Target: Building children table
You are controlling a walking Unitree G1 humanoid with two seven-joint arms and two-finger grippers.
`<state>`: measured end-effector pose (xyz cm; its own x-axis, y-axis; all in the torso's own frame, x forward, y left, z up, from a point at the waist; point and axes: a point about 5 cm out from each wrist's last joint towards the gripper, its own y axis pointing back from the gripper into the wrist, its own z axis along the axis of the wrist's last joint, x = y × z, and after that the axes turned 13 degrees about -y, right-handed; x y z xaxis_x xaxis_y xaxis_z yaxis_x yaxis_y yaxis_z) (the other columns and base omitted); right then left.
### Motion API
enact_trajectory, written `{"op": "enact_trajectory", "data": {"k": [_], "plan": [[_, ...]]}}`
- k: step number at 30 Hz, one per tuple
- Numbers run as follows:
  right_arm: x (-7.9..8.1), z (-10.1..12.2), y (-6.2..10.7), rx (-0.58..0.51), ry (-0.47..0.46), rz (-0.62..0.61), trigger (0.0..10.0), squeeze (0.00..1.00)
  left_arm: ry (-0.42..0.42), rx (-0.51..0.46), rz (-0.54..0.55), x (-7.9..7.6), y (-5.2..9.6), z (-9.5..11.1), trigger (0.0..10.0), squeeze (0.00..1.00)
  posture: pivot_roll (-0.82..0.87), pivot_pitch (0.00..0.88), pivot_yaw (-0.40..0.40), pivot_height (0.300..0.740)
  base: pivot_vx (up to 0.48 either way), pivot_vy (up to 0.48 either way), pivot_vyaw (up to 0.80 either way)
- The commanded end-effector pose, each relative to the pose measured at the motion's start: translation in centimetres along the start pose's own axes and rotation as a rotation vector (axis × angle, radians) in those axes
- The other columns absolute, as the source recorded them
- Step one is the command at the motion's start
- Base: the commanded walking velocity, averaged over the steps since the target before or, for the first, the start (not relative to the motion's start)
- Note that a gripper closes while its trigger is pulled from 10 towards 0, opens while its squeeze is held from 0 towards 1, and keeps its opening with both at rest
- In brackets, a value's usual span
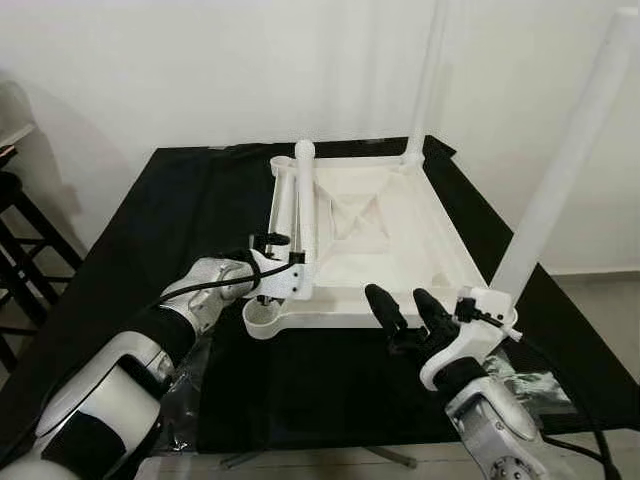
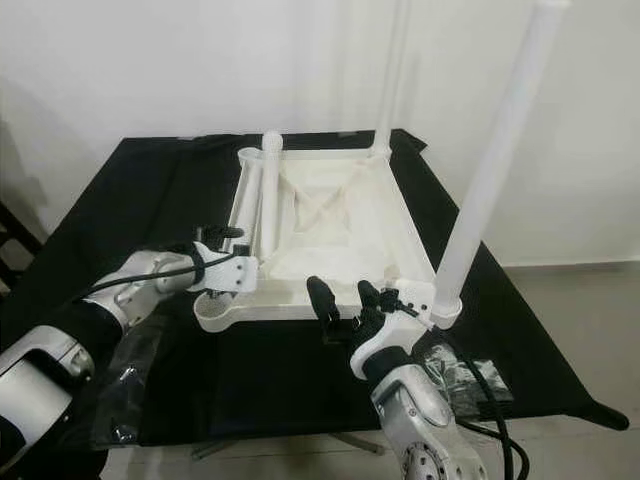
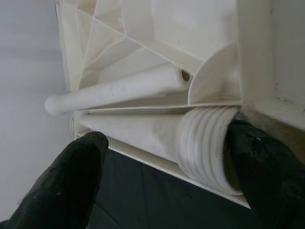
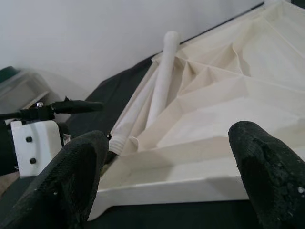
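Note:
A white plastic table top (image 1: 400,225) lies upside down on the black table (image 1: 180,210). Two white legs stand upright in its right corners, one far (image 1: 430,80) and one near (image 1: 560,170). Two loose legs (image 1: 305,210) lie inside along its left side. My left gripper (image 1: 268,290) is at the near-left corner socket (image 1: 262,318), open. The threaded end (image 3: 205,148) of a loose leg lies between its fingers, and one finger touches it. My right gripper (image 1: 400,297) hovers open at the top's front rim, left of the near upright leg, holding nothing.
Crumpled clear plastic wrap lies on the black table at the near left (image 1: 190,400) and near right (image 1: 530,385). A dark stool (image 1: 20,240) stands off the table's left side. A white wall rises close behind.

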<state>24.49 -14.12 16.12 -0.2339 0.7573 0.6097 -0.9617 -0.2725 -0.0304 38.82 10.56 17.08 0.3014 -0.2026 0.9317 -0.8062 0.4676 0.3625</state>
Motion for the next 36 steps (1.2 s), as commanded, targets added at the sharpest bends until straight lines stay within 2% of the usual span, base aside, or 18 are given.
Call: {"op": "enact_trajectory", "data": {"k": [1,6,13,24,29,30,31,33,34,36], "plan": [[0.4,0.0,0.2,-0.001,-0.009,0.011,10.0,0.0,-0.025,0.049,-0.025,-0.3,0.1,-1.0,10.0,0.0,-0.18,0.086,0.034,0.74,0.0,0.0,0.0],[0.5,-0.1,0.3,0.001,-0.014,0.011,10.0,0.0,-0.046,0.064,-0.021,0.0,0.1,-1.3,10.0,0.0,-0.18,0.084,0.037,0.74,0.0,0.0,0.0],[0.6,-0.1,0.4,0.004,-0.017,0.008,10.0,0.0,-0.07,0.091,-0.035,-0.4,0.0,-1.7,10.0,0.0,-0.17,0.081,0.038,0.74,0.0,0.0,0.0],[0.6,-0.2,0.4,0.006,-0.016,0.004,10.0,0.0,0.106,0.226,0.071,0.2,-1.2,-1.1,10.0,0.0,-0.18,0.071,0.041,0.74,0.0,0.0,0.0],[0.7,-0.2,0.4,0.006,-0.016,0.004,10.0,0.0,0.103,0.249,0.072,0.0,-1.5,-0.9,10.0,0.0,-0.19,0.073,0.045,0.74,0.0,0.0,0.0],[0.7,-0.2,0.5,0.005,-0.016,0.004,10.0,0.0,0.091,0.262,0.078,0.0,-1.5,-1.0,4.7,0.0,-0.19,0.076,0.047,0.74,0.0,0.0,0.0],[0.7,-0.2,0.5,0.005,-0.016,0.003,10.0,0.0,0.082,0.273,0.082,0.0,-1.5,-1.1,2.5,0.0,-0.19,0.076,0.047,0.74,0.0,0.0,0.0],[0.7,-0.2,0.5,0.005,-0.016,0.003,10.0,0.0,0.082,0.273,0.082,0.0,-1.5,-1.1,2.5,0.0,-0.19,0.076,0.047,0.74,0.0,0.0,0.0],[0.7,-0.2,0.5,0.004,-0.016,0.003,10.0,0.0,0.086,0.282,0.089,0.0,-1.4,-1.2,0.0,0.0,-0.19,0.077,0.047,0.74,0.0,0.0,0.0],[0.7,-0.1,0.5,0.004,-0.017,0.003,10.0,0.0,0.085,0.291,0.1,0.0,-1.4,-1.3,0.0,0.0,-0.19,0.078,0.044,0.74,0.0,0.0,0.0]]}}
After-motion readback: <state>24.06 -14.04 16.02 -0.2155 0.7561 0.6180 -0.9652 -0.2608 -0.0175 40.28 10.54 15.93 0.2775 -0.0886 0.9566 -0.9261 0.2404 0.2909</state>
